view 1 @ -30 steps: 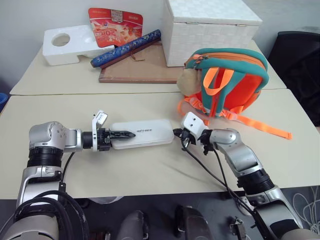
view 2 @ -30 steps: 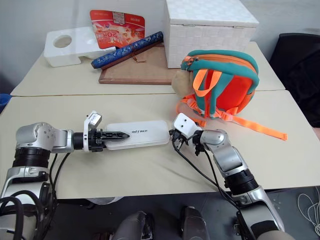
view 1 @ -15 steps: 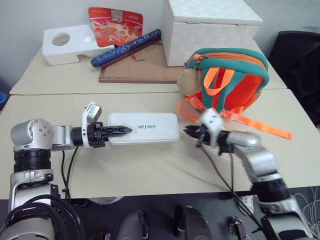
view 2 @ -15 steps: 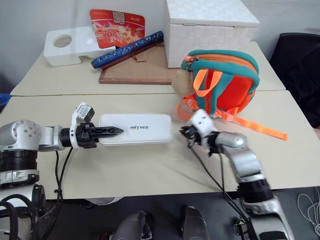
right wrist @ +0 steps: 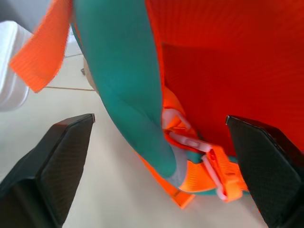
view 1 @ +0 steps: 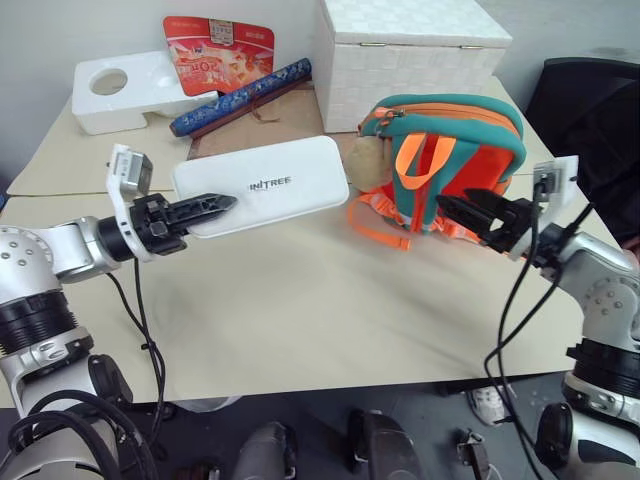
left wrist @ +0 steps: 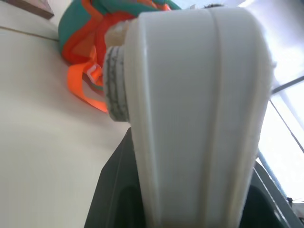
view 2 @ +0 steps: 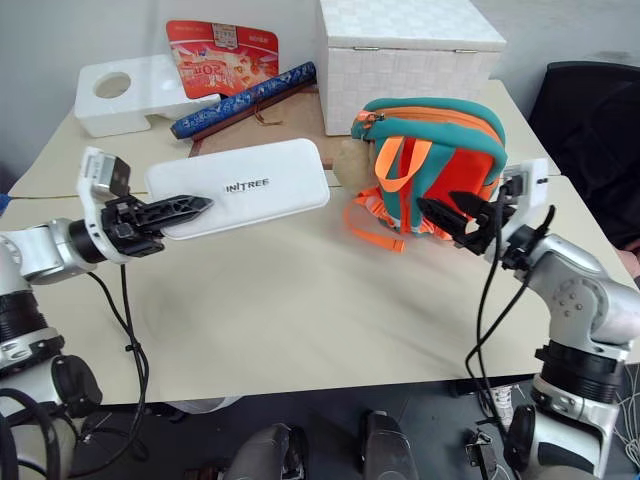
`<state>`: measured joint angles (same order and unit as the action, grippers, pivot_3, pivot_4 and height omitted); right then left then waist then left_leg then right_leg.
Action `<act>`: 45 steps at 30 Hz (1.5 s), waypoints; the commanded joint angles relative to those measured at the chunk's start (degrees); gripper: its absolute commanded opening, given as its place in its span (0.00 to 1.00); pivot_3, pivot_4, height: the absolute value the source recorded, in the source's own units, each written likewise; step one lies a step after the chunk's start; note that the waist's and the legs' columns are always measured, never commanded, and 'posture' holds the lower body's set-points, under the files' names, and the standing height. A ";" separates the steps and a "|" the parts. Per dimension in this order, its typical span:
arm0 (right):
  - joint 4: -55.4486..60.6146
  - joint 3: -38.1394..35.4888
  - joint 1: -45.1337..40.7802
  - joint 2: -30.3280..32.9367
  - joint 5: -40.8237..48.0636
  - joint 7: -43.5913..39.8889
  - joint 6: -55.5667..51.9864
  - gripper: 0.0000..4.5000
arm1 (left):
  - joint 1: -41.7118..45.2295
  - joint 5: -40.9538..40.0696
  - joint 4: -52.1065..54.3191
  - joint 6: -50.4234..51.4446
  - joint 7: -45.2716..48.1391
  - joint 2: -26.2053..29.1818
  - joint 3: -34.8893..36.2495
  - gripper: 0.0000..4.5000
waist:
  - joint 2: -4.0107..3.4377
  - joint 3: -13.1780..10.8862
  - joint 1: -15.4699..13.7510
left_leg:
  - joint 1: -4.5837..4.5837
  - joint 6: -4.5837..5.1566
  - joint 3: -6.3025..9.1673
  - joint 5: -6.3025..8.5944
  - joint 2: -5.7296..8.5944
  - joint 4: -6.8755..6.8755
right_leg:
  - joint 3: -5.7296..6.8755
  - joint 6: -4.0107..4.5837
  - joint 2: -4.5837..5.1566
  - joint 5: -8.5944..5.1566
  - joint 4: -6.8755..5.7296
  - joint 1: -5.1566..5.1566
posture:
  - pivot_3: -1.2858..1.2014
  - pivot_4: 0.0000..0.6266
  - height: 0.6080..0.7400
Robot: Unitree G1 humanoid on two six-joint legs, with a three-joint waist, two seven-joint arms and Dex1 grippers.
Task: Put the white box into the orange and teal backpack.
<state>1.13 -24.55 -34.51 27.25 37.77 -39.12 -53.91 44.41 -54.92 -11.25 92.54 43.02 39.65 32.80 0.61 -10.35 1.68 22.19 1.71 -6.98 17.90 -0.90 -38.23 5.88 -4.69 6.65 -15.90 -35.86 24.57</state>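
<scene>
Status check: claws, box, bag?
Left claw shut on the white box, lifted off table. Right claw open, empty, beside backpack. Backpack looks zipped.

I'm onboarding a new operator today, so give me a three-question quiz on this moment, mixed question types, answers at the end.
1. True or false: the white box lies flat on the table.
2. Which gripper holds the white box? A) left B) right C) neither
3. Fill in: the right gripper is open, pointing at the orange and teal ____.

Key: 1 false, the left gripper holds it above the table. 2 A. 3 backpack.
</scene>
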 commanded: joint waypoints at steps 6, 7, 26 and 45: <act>-18.13 7.09 -11.82 -1.19 -3.52 -4.21 10.49 1.00 | -1.72 -3.23 10.47 -5.77 3.11 4.47 -1.59 0.29 | 0.01 -0.01 -0.10 | 0.04 0.02 0.06 0.00 0.03 0.01 | -0.02 0.00 0.03 0.00 0.04 0.00 | 0.52 0.24 1.00; -19.44 8.42 -12.44 -1.20 -4.44 -5.17 11.98 1.00 | -2.28 -2.90 11.07 -6.98 3.00 4.74 -1.73 0.29 | 0.01 -0.01 -0.03 | 0.04 0.02 0.04 0.00 0.04 0.01 | -0.04 -0.01 0.03 0.00 0.05 0.00 | 0.52 0.24 1.00; -4.36 18.43 -9.16 12.99 1.54 -34.27 6.84 0.01 | -2.36 -1.37 7.49 -21.36 1.49 8.02 -0.94 0.29 | 0.03 -0.03 -0.37 | 0.07 -0.01 0.03 0.01 -0.02 0.03 | -0.03 -0.01 0.04 0.00 0.08 0.02 | 0.52 0.24 1.00; 13.36 8.49 2.87 32.82 22.52 -39.99 -8.23 0.01 | -0.46 -0.95 14.39 -32.40 15.65 6.61 -15.01 0.29 | 0.18 -0.13 -1.71 | 0.06 0.05 0.00 0.07 -0.04 -0.06 | 0.03 -0.03 0.07 0.02 0.17 -0.03 | 0.52 0.24 1.00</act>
<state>14.00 -13.88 -31.76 58.57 59.66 -79.06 -63.14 44.07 -57.07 1.28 63.17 56.29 45.29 18.39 0.80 -10.48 -0.03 22.26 1.77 -6.97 17.97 -0.93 -38.30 5.91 -4.72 6.70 -15.88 -35.69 24.53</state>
